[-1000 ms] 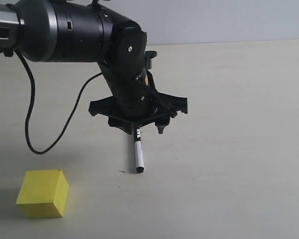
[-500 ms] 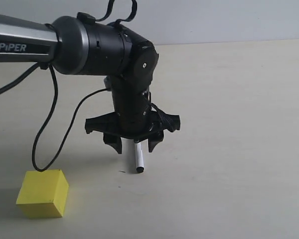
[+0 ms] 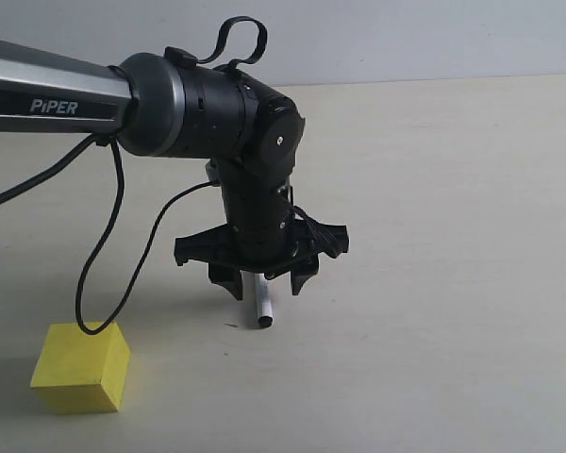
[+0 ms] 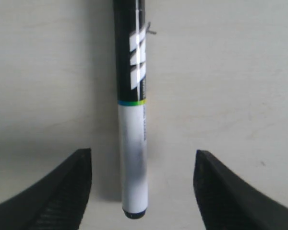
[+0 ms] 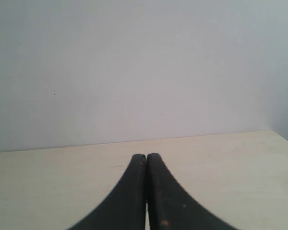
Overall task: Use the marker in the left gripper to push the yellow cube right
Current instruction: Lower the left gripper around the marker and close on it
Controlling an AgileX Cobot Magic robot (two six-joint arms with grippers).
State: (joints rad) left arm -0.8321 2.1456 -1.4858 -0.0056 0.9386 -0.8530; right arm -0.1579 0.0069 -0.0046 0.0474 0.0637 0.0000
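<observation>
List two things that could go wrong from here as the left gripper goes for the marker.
1. The marker lies flat and off-centre between the jaws of the open left gripper; closing might roll it or grip it crooked.
2. The loose cable hangs just above the yellow cube; moving the arm there could drag it across the cube.

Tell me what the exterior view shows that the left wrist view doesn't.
Exterior only: the yellow cube, left of the marker and apart from it, plus the PiPER arm and cable. Left wrist only: the marker's label marks and coloured band, and a gap between its barrel and each of the fingers. Both: the marker on the table inside the open left gripper.
</observation>
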